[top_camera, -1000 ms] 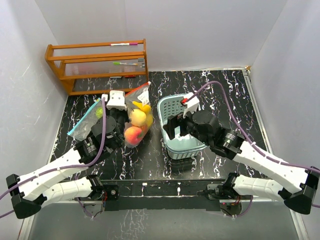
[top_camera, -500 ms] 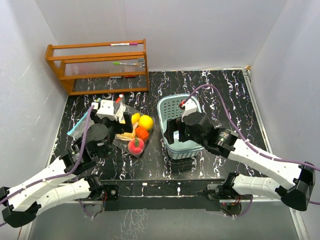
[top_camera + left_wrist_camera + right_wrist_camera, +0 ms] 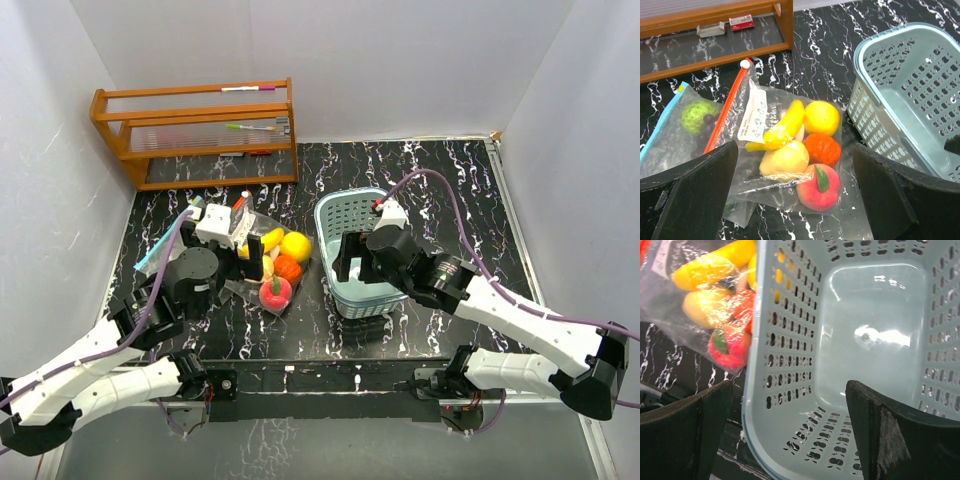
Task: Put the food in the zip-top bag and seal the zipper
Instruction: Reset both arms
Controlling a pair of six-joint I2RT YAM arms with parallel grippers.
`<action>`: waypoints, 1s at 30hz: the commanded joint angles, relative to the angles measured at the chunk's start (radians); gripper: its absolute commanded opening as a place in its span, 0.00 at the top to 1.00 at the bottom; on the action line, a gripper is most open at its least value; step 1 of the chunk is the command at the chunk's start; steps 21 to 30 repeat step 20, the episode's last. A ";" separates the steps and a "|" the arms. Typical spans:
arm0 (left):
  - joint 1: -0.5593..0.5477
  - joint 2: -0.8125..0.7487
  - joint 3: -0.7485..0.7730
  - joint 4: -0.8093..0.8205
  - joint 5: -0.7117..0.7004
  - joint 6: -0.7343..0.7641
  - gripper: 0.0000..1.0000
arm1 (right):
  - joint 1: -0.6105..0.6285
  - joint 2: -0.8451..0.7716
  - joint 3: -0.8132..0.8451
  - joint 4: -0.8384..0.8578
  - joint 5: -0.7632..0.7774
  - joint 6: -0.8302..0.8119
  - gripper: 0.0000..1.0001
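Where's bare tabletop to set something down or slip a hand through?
Widest bare table patch: back right, between the basket and the right wall. A narrower strip lies between the basket, the food bag and the arm bases. Crowded: left side, the food bag and a second bag beneath the open left gripper, in front of the wooden rack.

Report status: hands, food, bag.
Left hand open, empty, over bag. Right hand open, empty, over basket. Food inside bag, lying flat. Red zipper seal unclear; nothing lies on the bag.
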 commanded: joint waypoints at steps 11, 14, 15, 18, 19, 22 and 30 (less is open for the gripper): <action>0.007 0.051 0.039 0.041 0.032 0.050 0.03 | -0.004 0.009 0.090 -0.058 0.212 0.045 0.01; 0.010 0.088 0.070 0.067 0.040 0.073 0.03 | -0.003 0.027 0.139 -0.076 0.219 0.028 0.01; 0.011 0.095 0.078 0.073 0.050 0.076 0.03 | -0.003 0.030 0.150 -0.074 0.220 0.022 0.01; 0.011 0.101 0.081 0.086 0.071 0.074 0.03 | -0.003 0.033 0.163 -0.057 0.214 -0.014 0.01; 0.012 0.102 0.080 0.084 0.074 0.071 0.03 | -0.004 0.035 0.167 -0.060 0.218 -0.015 0.01; 0.013 0.100 0.078 0.080 0.076 0.068 0.03 | -0.003 0.035 0.168 -0.064 0.223 -0.015 0.01; 0.013 0.100 0.078 0.080 0.076 0.068 0.03 | -0.003 0.035 0.168 -0.064 0.223 -0.015 0.01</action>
